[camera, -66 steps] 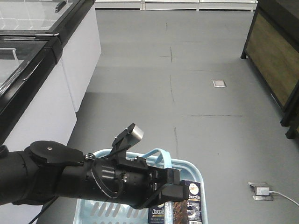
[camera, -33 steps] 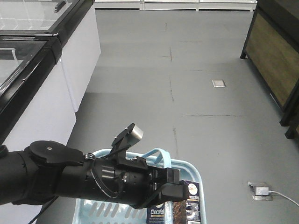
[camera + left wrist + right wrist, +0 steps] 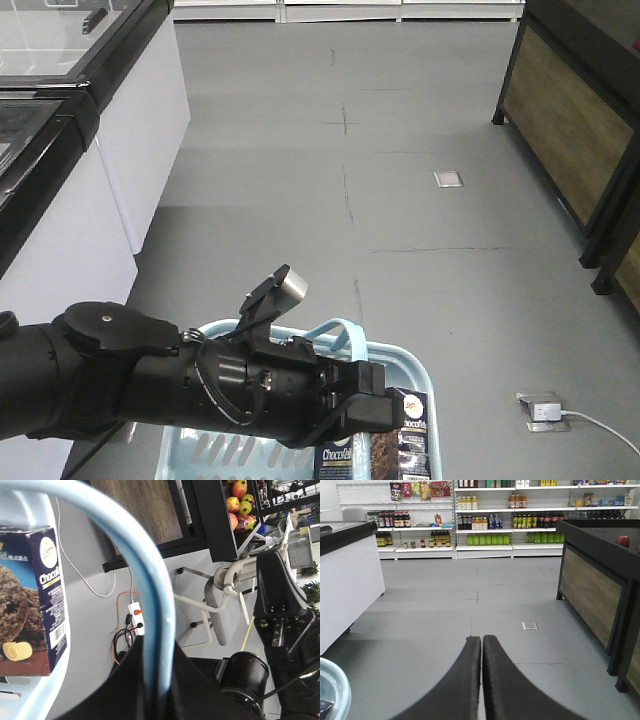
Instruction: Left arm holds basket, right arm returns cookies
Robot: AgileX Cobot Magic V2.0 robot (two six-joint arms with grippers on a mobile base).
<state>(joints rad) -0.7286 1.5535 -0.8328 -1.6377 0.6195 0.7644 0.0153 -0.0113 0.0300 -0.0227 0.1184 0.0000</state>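
Left arm (image 3: 120,385) reached out over the basket (image 3: 425,372). In the left wrist view the handle (image 3: 145,580) ran down between the two dark fingers (image 3: 110,690) of the left gripper (image 3: 365,402), so that gripper read as closed round the handle, though the contact itself was lost in shadow.

Cookies (image 3: 385,445) stood upright in the basket's near right corner, long axis vertical and top end up. The carton's left part was covered by the left gripper and its foot was cut off by the frame edge.

Right gripper (image 3: 481,642): fingers pressed together, nothing between them, pointing level down the aisle. Only the basket rim and a dark bit of the carton showed at the lower left of that view, so the carton lay low and to the left of those fingers, out of their line. Judgement: the right arm was the free one and would need to open, swing left and drop onto the carton's top.

Not resolved: the clearance between handle and carton top.
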